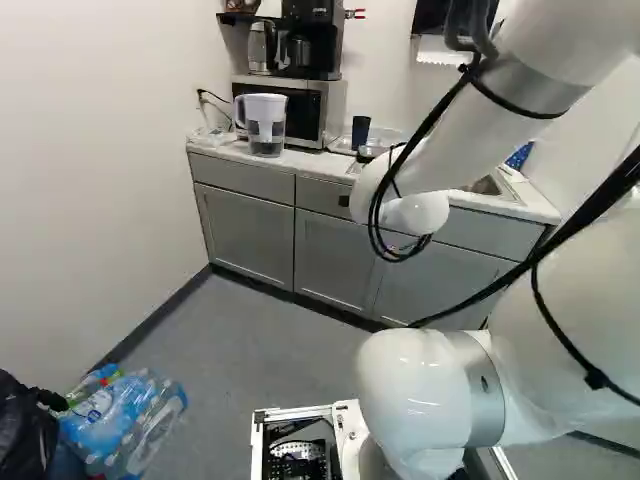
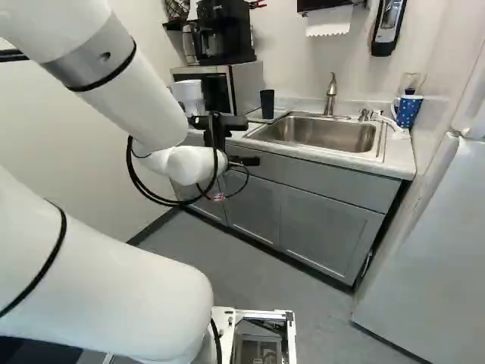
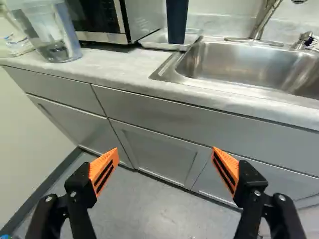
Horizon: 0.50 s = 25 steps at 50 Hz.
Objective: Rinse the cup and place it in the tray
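Your white arm (image 2: 144, 284) lies nearest the camera, filling the left of the right base view and the right of the left base view. At its end your claw (image 2: 248, 142) hangs in front of the cabinet fronts. From your wrist view, the claw (image 3: 165, 155) is open: its two orange pads (image 3: 104, 169) stand well apart and touch nothing, with the cabinet doors and floor showing between them.

You have the cup (image 3: 177, 21) ahead of that gap, at the back of the worktop (image 3: 119, 69). It is a tall, dark tumbler standing upright in the shallow metal tray (image 3: 151, 42), long axis vertical, wider end up and narrower end down on the tray. You cannot see inside it from these views.

The tray sits between the microwave (image 1: 331, 112) and the sink (image 2: 322, 135), close beside both. Behind the sink you see the faucet (image 2: 331, 95), its body upright. At the sink's far side from the cup, a blue spotted mug (image 2: 410, 111) stands upright by the wall, handle toward the sink. On the other side, your filter jug (image 1: 265, 128) stands upright in front of the microwave.
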Available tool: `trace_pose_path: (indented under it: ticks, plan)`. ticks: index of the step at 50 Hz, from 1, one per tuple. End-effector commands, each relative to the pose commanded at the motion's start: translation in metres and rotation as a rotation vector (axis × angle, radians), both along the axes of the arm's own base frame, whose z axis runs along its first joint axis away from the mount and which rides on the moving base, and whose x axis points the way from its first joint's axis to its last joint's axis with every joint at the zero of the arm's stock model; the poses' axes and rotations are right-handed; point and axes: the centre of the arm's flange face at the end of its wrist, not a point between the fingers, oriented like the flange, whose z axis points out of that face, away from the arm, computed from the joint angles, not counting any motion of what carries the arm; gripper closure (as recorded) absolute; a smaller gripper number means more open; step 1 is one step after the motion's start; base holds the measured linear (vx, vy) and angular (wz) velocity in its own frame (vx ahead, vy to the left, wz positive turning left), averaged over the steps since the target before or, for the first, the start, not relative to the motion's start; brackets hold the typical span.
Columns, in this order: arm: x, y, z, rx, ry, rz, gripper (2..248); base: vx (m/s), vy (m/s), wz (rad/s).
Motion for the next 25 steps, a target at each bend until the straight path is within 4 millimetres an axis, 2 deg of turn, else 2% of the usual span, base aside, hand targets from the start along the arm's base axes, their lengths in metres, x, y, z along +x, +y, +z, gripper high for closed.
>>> trace_pose_path:
  ticks: [25]
  plan:
    - [-0.03,0.021,-0.032,-0.007,-0.063,0.063,3,0.0,0.0,0.0]
